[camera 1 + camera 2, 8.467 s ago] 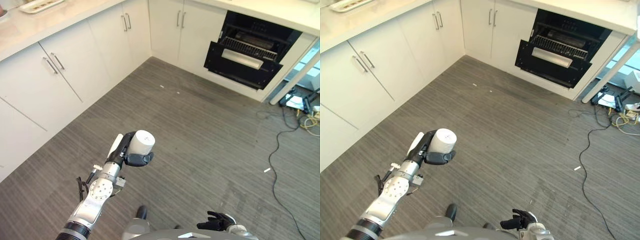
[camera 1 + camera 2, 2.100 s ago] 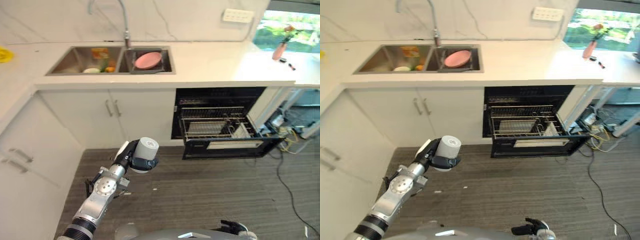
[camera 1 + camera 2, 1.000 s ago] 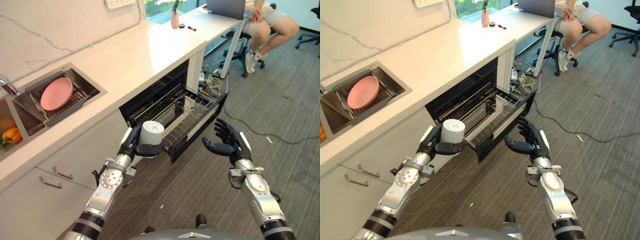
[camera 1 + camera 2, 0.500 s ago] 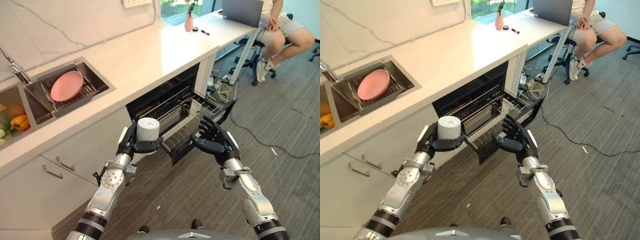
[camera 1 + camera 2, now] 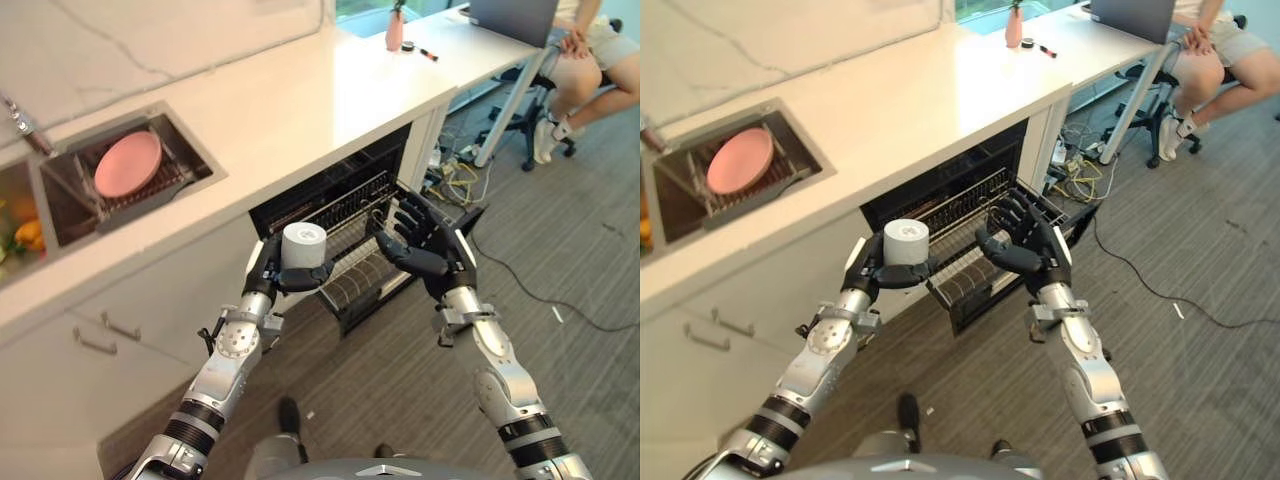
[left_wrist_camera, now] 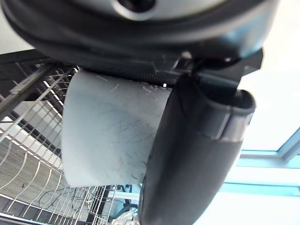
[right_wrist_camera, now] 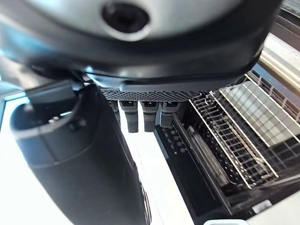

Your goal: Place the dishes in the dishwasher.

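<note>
Far to the left of both hands, a round pink plate (image 5: 128,164) stands tilted in the steel sink (image 5: 190,150) set in the white countertop (image 5: 300,100). The left hand (image 5: 272,275) is clenched around a pale grey cylindrical cup (image 5: 304,245), holding it upside down just in front of the pulled-out wire dishwasher rack (image 5: 355,240). Just to the right of the cup, the right hand (image 5: 425,245) is raised over the rack with its fingers spread and relaxed, grasping nothing. Beyond the right hand, a seated person's legs (image 5: 590,50) show by a desk (image 5: 490,35).
</note>
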{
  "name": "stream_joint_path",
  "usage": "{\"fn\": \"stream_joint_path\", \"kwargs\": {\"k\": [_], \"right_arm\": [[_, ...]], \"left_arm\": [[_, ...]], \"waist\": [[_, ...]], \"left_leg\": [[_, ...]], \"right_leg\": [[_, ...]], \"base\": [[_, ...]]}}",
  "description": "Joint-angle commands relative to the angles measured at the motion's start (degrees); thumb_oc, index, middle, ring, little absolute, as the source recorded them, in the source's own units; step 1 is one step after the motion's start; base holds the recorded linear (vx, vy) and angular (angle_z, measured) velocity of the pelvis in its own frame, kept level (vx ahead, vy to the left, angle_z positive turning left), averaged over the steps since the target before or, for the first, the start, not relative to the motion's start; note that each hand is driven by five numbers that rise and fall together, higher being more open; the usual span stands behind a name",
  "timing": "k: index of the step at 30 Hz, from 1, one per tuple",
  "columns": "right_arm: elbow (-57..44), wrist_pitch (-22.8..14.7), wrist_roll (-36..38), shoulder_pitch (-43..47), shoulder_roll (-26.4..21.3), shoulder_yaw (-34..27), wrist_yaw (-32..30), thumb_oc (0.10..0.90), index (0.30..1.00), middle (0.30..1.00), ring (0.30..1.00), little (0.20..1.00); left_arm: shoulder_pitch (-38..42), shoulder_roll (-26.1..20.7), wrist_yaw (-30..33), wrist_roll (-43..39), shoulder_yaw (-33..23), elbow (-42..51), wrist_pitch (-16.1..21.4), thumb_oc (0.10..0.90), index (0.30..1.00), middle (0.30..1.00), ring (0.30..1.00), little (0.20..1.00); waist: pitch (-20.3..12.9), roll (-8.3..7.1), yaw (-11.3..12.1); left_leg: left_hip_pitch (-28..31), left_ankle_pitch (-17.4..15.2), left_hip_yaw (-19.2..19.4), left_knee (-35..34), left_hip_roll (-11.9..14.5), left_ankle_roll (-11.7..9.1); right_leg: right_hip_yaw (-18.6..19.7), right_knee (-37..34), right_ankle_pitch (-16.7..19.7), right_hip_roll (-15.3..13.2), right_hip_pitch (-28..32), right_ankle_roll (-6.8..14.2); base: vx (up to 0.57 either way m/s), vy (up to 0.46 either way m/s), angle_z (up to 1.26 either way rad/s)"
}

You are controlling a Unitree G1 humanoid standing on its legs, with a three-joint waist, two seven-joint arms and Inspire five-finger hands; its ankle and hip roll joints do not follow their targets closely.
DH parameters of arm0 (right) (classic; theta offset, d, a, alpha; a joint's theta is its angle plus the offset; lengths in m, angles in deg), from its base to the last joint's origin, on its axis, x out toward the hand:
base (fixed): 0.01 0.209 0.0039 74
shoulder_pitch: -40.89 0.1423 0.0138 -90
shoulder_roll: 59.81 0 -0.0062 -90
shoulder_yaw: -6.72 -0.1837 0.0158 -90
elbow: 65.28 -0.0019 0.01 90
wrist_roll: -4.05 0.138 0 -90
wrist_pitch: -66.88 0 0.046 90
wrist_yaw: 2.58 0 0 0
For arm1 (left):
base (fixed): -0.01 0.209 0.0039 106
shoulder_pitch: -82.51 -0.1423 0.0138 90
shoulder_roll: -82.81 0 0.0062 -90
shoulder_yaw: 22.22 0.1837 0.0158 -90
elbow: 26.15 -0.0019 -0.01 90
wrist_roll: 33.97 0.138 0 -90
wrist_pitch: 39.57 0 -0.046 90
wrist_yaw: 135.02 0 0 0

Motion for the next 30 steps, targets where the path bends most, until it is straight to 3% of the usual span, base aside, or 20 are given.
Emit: {"fn": "stream_joint_path", "kwargs": {"k": [1,2,3,5,7,11,17,30], "right_arm": [[-5.6,-4.5,-3.0,3.2,1.9,-1.8,2.9,0.800,0.900,0.900,0.900,0.900],[-5.4,-4.8,-2.9,2.9,2.8,-1.9,2.9,0.800,0.900,0.900,0.900,0.900],[-5.4,-4.9,-2.9,3.0,2.8,-1.9,2.9,0.800,0.900,0.900,0.900,0.900],[-5.3,-4.8,-1.3,3.1,4.0,-1.7,3.3,0.800,0.900,0.900,0.900,0.900],[-5.3,-4.7,-0.3,3.5,4.1,-1.6,3.7,0.800,0.900,0.900,0.900,0.900],[-6.0,-4.4,0.5,3.4,4.0,-0.5,4.6,0.800,0.900,0.900,0.900,0.900],[-7.9,-2.8,3.0,1.4,3.5,2.6,6.6,0.800,0.900,0.900,0.900,0.900],[-9.4,-1.1,7.3,0.7,3.4,8.5,7.1,0.800,0.900,0.900,0.900,0.900]], "left_arm": [[4.9,-2.6,-0.6,1.9,-2.5,5.6,6.9,0.400,0.300,0.300,0.300,0.300],[5.0,-3.1,-0.9,2.1,-2.5,5.4,6.9,0.400,0.300,0.300,0.300,0.300],[5.0,-3.2,-0.9,2.1,-2.5,5.4,6.9,0.400,0.300,0.300,0.300,0.300],[5.2,-3.5,-1.1,2.2,-2.9,5.5,6.8,0.400,0.300,0.300,0.300,0.300],[5.4,-3.4,-1.5,2.1,-2.6,5.6,7.0,0.400,0.300,0.300,0.300,0.300],[6.4,-3.5,-1.4,3.6,-2.2,5.4,7.5,0.400,0.300,0.300,0.300,0.300],[6.0,-2.4,-1.4,4.5,-1.7,5.1,7.3,0.400,0.300,0.300,0.300,0.300],[8.2,-1.0,0.4,6.8,1.5,4.1,6.7,0.400,0.300,0.300,0.300,0.300]], "waist": [[-3.5,-2.69,1.4],[-2.4,-2.37,1.0],[-2.4,-2.47,1.1],[-3.0,-2.61,1.3],[-3.3,-2.60,1.3],[-3.3,-3.21,0.9],[-6.1,-4.50,1.5],[-7.4,-3.25,0.7]], "left_leg": [[2.0,-7.1,-0.6,4.9,-0.8,1.5],[2.9,-8.0,-1.2,5.3,-0.7,2.4],[2.8,-8.0,-1.1,5.4,-0.8,2.5],[4.3,-8.9,-1.4,4.1,-1.3,2.3],[5.2,-8.8,-1.9,2.8,-1.0,1.7],[7.3,-9.2,-1.6,1.7,-0.8,0.8],[9.7,-8.9,-1.4,-1.3,-0.6,-0.2],[11.9,-8.0,-1.6,-3.7,1.4,-2.1]], "right_leg": [[1.9,18.0,4.5,-4.7,-5.9,6.3],[2.7,23.5,6.1,-5.2,-9.1,6.5],[2.9,23.8,6.0,-5.3,-9.3,6.5],[1.0,18.1,5.6,-7.3,-8.7,5.6],[-0.4,10.9,7.7,-8.7,-9.1,5.3],[-0.9,2.6,11.7,-9.5,-9.5,6.7],[-2.1,-4.0,11.5,-8.0,-4.2,6.8],[-2.6,-8.8,8.8,-4.6,-0.4,5.3]], "base": [[0.07,0.281,-0.30],[0.02,0.109,-0.34],[0.06,0.128,-0.28],[0.11,0.005,-0.02],[0.12,-0.064,0.14],[0.10,-0.066,0.23],[0.12,-0.089,0.09],[0.04,-0.052,-0.04]]}}
